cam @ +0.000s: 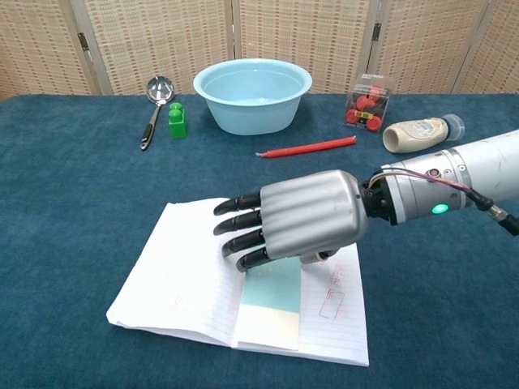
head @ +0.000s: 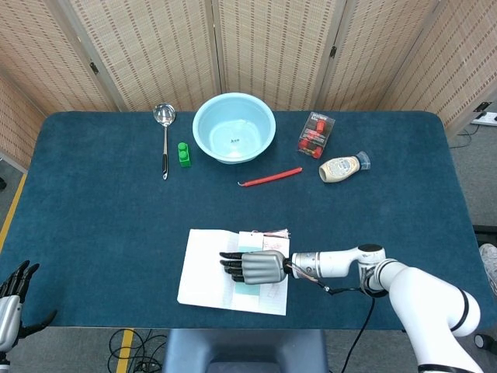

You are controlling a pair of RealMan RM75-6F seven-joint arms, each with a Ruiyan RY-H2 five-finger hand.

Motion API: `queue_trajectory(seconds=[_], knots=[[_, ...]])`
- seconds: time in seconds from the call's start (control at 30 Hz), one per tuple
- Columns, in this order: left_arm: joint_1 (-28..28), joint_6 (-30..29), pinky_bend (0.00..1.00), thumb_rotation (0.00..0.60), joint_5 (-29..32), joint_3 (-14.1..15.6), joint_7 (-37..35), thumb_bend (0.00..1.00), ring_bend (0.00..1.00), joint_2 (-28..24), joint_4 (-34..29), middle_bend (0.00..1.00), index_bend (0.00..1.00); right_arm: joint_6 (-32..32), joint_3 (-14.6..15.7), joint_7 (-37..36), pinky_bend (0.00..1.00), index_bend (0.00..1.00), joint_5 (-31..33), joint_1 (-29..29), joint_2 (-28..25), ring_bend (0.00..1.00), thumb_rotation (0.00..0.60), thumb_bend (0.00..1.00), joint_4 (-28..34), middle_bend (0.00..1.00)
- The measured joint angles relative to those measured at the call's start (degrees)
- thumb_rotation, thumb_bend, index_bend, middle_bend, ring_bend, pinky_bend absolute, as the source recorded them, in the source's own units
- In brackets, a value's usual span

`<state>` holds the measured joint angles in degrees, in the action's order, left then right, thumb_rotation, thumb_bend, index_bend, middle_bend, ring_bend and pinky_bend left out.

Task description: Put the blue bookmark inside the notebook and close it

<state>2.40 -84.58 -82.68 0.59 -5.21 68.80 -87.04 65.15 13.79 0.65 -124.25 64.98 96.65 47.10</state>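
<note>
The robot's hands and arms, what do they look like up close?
The right hand has a ribbed silver-grey back and black fingers. Its wrist shows thin loose wires and a small green light, leading into a glossy white arm. The left hand looks alike, grey with black fingers.

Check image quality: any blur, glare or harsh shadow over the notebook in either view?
Head view: sharp, evenly lit, notebook unglared. Chest view: also sharp; the right robot hand throws only a soft shadow on the blue bookmark; faint sheen on its metal back, nothing washed out.
</note>
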Motion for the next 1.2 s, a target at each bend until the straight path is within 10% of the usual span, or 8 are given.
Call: queue_trajectory(seconds=[0.6, 1.2], knots=[[0.2, 0.2, 0.17, 0.600, 0.0, 0.1, -0.2, 0.24, 0.10, 0.2, 0.4, 0.04, 0.10, 0.6, 1.2, 0.7, 0.00, 0.33, 1.6, 0.2, 0.2, 0.06, 0.600, 0.21, 0.3, 0.16], [0.2, 0.0, 0.17, 0.600, -0.1, 0.0, 0.0, 0.24, 0.10, 0.3, 0.2, 0.04, 0.10, 1.3, 1.0, 2.4, 0.00, 0.12, 3.2, -0.1, -0.6, 0.03, 0.600, 0.19, 1.4, 0.10]])
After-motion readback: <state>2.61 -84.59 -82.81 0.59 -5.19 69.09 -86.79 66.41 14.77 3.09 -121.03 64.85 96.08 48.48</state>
